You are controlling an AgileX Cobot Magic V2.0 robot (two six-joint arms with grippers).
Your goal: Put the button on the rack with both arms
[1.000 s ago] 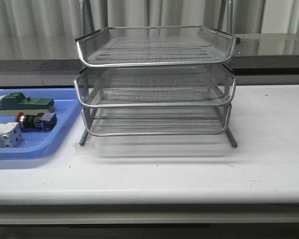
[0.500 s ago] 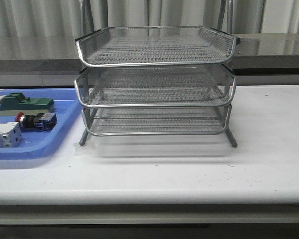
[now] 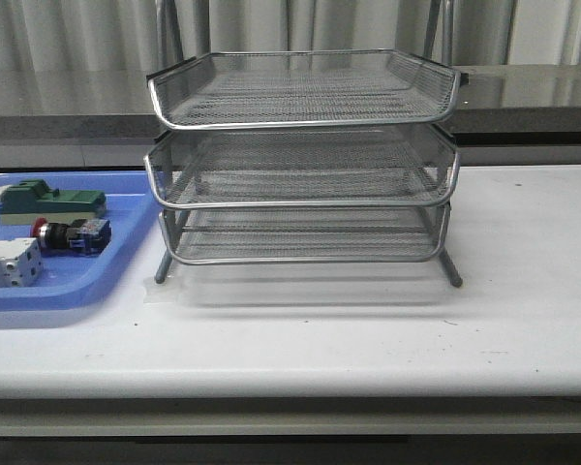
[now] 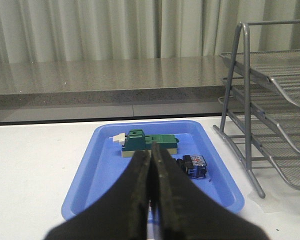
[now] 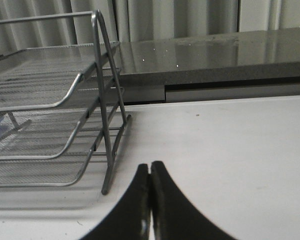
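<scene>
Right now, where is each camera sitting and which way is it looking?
Front view: faces forward over the table at the rack and blue tray; no arm shows.
Left wrist view: on the left arm, looking over its shut left gripper at the button.
Right wrist view: on the right arm, over its shut right gripper.
All three share the rack.

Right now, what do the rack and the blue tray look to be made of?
The rack looks like metal: silvery see-through wire mesh with shiny rod rims and legs. The blue tray is probably plastic: uniform blue, smooth, moulded raised rim with a soft sheen.
</scene>
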